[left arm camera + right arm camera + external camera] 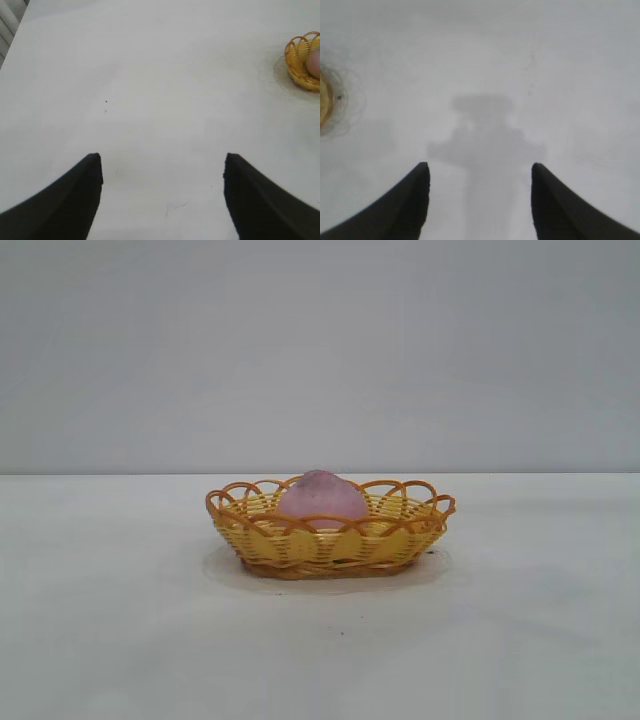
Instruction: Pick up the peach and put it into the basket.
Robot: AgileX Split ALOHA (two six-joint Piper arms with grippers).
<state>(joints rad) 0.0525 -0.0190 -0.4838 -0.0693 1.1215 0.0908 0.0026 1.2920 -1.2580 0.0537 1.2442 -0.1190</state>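
Note:
The pink peach (322, 496) lies inside the yellow basket (250, 540) with the orange looped rim, at the middle of the white table. The basket also shows in the left wrist view (298, 61), with the peach (315, 64) in it at the frame's edge, and a sliver of its rim shows in the right wrist view (324, 102). My left gripper (162, 167) is open and empty over bare table, well away from the basket. My right gripper (480, 175) is open and empty over bare table. Neither gripper shows in the exterior view.
The white table (120, 640) spreads wide around the basket, with a plain grey wall behind it. The right arm's shadow (482, 135) falls on the table ahead of its fingers.

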